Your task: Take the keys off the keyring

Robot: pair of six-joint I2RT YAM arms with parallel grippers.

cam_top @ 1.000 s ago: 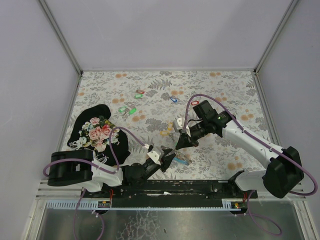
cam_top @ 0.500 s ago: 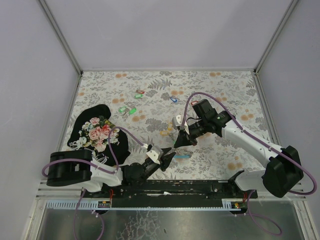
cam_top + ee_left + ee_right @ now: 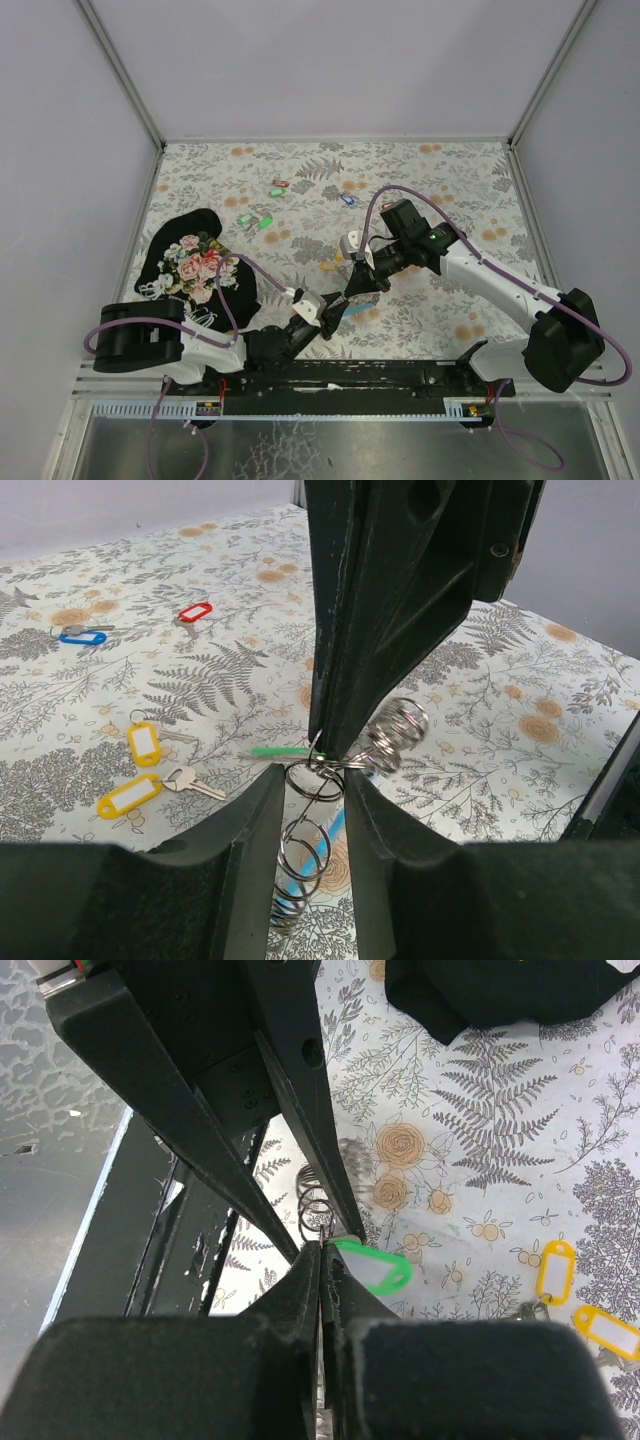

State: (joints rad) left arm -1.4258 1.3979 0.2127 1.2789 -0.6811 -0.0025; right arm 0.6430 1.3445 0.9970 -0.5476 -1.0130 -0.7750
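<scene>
The keyring (image 3: 308, 852) is a stretched coil of metal wire rings with a blue strip behind it. My left gripper (image 3: 312, 780) is closing on its top ring, one finger on each side. My right gripper (image 3: 322, 1247) comes in from above, tip to tip with the left one, its jaws pressed together on a thin wire loop. The bright green key tag (image 3: 374, 1265) hangs from that loop right beside the tip. In the left wrist view the green tag (image 3: 280, 751) shows edge-on. From above, both grippers (image 3: 335, 312) (image 3: 352, 290) meet near the table's front middle.
Two yellow tags (image 3: 145, 742) (image 3: 130, 793) and a silver key (image 3: 192, 781) lie just left of the grippers. A red tag (image 3: 195, 611) and a blue tag (image 3: 82, 636) lie farther off. A black floral cloth (image 3: 195, 265) covers the table's left front. More tags (image 3: 268, 220) are scattered mid-table.
My right gripper has drifted a little left and toward the left gripper. The keyring's blue part has moved up-left from the table toward the two tips.
</scene>
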